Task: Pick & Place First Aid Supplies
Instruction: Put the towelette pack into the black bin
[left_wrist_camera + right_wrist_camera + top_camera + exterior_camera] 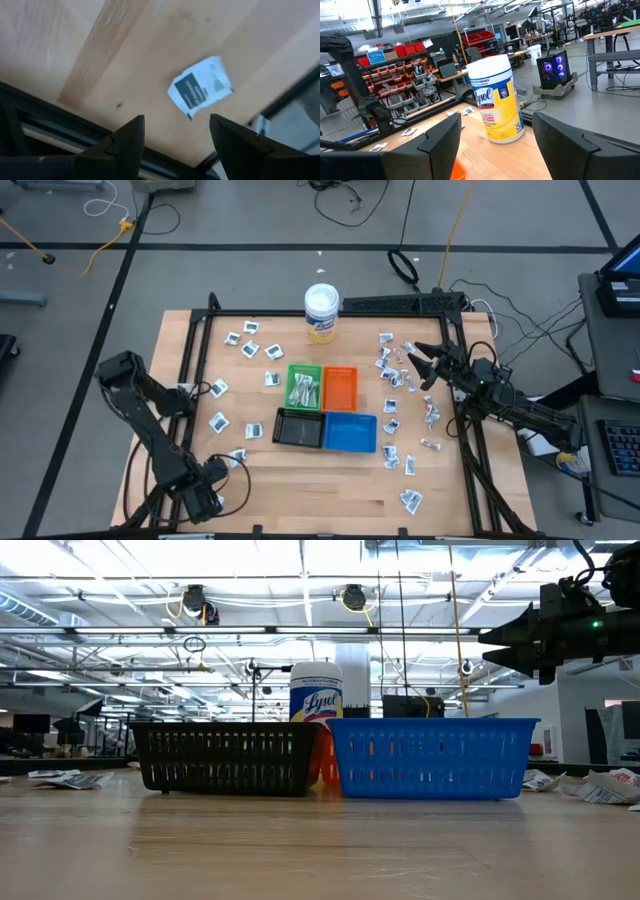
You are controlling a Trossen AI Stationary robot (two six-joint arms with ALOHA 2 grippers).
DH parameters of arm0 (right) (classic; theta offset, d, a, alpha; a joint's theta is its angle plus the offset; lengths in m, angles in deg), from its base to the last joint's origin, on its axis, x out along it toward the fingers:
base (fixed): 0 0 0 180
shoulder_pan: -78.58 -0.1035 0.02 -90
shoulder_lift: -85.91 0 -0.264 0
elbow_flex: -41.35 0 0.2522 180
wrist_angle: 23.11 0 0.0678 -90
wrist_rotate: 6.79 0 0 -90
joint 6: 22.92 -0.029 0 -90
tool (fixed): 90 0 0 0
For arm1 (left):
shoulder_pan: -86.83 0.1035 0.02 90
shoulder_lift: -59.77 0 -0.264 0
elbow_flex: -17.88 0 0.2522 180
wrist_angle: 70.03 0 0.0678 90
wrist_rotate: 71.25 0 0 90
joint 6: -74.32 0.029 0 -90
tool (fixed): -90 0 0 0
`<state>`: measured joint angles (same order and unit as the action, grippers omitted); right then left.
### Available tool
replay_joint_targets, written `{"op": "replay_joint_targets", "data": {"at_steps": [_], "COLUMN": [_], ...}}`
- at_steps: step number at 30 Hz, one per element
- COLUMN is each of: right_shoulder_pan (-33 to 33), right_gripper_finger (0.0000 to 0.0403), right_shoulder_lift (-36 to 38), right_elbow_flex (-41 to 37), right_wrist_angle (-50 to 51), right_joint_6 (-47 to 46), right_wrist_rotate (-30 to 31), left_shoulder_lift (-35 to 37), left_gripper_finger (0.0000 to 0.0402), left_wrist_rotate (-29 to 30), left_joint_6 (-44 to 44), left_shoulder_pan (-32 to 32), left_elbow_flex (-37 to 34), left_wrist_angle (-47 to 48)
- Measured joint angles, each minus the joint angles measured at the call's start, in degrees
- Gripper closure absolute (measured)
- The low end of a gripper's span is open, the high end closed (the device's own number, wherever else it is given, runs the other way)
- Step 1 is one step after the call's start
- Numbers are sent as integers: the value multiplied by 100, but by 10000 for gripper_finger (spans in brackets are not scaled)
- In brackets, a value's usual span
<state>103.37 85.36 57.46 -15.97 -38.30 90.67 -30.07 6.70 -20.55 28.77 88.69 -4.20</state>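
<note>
First aid supplies, small white-grey packets, lie scattered on the wooden table on the left [218, 421] and the right [392, 378]. Pale strips lie in the green tray [304, 385]. My left gripper [213, 475] hangs open near the table's front left corner, pointing down above the wood. One packet [200, 87] lies flat just beyond its fingers, seen in the high view as the packet [237, 457]. My right gripper [415, 365] stands open and level above the right side, empty, and shows as the right gripper [520, 640] in the low view.
Orange [340, 388], black [299, 428] and blue [350, 433] trays stand with the green one at the table's middle. A white-lidded yellow-labelled tub [321, 313] stands at the far edge. A black frame rail [45, 125] runs along the left edge, close to my left gripper.
</note>
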Motion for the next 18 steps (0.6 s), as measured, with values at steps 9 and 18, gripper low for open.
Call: {"op": "replay_joint_targets", "data": {"at_steps": [9, 18], "right_shoulder_pan": [0, 0], "right_gripper_finger": [161, 160], "right_shoulder_lift": [0, 0], "right_elbow_flex": [2, 2], "right_wrist_angle": [0, 0], "right_joint_6": [0, 0], "right_wrist_rotate": [0, -2], "left_shoulder_lift": [-670, -1068], "left_gripper_finger": [172, 190], "left_wrist_rotate": [30, -51], "left_joint_6": [-298, -266], "left_shoulder_pan": [-59, -57], "left_elbow_flex": [2, 17], "left_wrist_angle": [-662, -719]}}
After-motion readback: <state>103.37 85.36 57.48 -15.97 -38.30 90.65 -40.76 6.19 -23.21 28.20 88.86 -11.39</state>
